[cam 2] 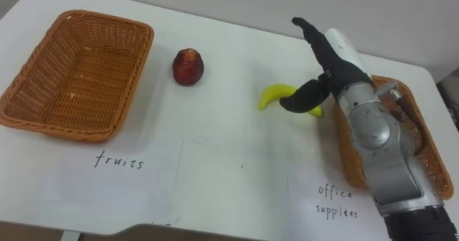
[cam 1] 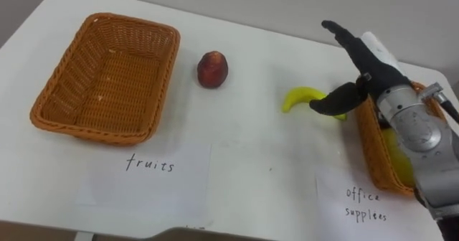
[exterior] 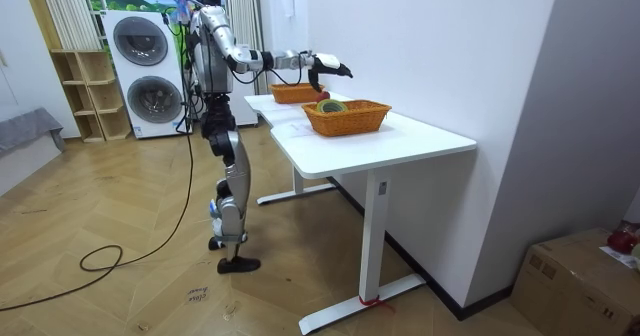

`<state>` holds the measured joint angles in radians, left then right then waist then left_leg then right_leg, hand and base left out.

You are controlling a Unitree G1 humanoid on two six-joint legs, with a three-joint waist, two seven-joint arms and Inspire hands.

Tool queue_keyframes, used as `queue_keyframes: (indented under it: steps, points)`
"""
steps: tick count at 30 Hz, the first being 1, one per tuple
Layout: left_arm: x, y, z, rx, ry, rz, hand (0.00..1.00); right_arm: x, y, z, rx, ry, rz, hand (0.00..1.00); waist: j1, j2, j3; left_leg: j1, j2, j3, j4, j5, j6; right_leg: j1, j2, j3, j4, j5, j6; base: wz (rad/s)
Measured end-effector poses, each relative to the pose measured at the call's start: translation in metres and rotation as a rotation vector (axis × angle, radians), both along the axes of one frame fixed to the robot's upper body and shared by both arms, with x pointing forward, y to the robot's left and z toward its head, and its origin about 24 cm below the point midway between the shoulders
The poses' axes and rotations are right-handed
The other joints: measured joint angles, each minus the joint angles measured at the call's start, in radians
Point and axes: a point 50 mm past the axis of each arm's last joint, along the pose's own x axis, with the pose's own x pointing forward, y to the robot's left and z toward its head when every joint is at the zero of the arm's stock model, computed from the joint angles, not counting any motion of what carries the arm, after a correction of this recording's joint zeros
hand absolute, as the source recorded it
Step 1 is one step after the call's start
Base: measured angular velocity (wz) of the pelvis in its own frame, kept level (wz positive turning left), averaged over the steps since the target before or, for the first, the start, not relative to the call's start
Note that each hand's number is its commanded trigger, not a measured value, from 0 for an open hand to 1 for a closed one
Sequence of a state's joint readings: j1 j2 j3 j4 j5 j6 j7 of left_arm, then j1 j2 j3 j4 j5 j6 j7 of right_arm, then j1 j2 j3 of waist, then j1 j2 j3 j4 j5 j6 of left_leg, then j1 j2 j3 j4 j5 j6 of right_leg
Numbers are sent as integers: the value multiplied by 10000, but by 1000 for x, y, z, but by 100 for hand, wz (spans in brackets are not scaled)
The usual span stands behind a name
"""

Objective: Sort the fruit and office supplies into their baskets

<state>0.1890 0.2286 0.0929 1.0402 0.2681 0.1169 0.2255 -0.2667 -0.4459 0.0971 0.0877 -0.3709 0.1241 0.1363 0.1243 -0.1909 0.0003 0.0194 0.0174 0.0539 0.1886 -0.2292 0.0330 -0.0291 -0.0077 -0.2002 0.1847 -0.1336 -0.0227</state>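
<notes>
On the smooth white desk, a rectangular woven wicker basket is seen at the left, with a round reddish fruit just beside it. A curved yellow banana lies near a second wicker basket at the right. The right hand is held over the banana, fingers straight and thumb spread, nothing gripped; contact cannot be told. Handwritten paper sheets are laid before the baskets.

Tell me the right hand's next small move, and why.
Probably lower the right hand onto the banana and curl round it. The hand is open right by the banana, which lies on the table beside the office supplies basket but belongs in the fruits basket at the left.
</notes>
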Motion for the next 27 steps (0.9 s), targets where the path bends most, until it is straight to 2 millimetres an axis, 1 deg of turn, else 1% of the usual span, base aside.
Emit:
queue_keyframes:
  steps: [2,5,7,8,10,12,13,16,19,24,25,27]
  points:
    - [1,2,1,32,-22,-10,0,0,0,0,-198,49,22,0,24,-29,-16,7,0,21,0,0,0,3,-4,-1,1,0,0,0]
    - [3,4,2,94,-111,-53,0,0,-2,-4,-322,274,-31,0,128,-83,-21,31,0,116,1,2,2,23,-6,26,0,0,0,-2]
    - [4,5,3,148,-158,-69,0,0,-2,-8,-362,448,4,0,180,-66,27,48,-3,128,-2,2,3,43,-8,50,1,0,0,0]
    - [6,6,4,173,-239,-91,0,0,-1,-9,-378,491,40,0,181,-80,34,45,-2,128,-3,2,3,40,-6,61,1,0,0,0]
    - [10,6,5,214,-457,-170,0,0,1,-17,-461,884,186,0,199,-122,63,31,2,125,-13,2,3,32,0,65,3,1,-1,0]
    - [11,5,5,200,-528,-200,0,0,2,-20,-482,1160,316,0,229,-123,84,13,1,123,-40,1,3,7,9,62,4,4,-4,0]
    - [12,6,6,220,-589,-223,0,-1,2,-20,-527,1231,372,0,255,-118,92,3,2,91,-68,1,2,2,67,55,3,6,-7,0]
    - [13,7,7,284,-633,-234,0,-1,2,-21,-830,1292,402,0,249,-94,110,-2,9,7,-67,1,1,7,76,30,-2,6,-7,5]
    - [14,7,7,291,-691,-264,0,0,1,-22,-1012,1367,396,0,255,-50,143,-19,10,5,-60,1,1,7,79,27,-17,6,-7,2]
    - [16,7,8,322,-796,-310,0,0,-2,-26,-1346,1516,275,0,265,-14,168,-115,-13,-19,-45,2,1,7,69,24,-181,9,-1,1]
    - [16,7,8,316,-768,-398,0,0,-2,-27,-1353,1544,281,0,264,23,184,-114,-9,-22,-43,2,1,10,72,22,-177,9,-1,0]
    - [16,5,7,295,-760,-486,0,0,-2,-27,-1362,1569,267,0,266,49,176,-117,-3,-22,-43,2,1,9,74,21,-182,9,0,0]
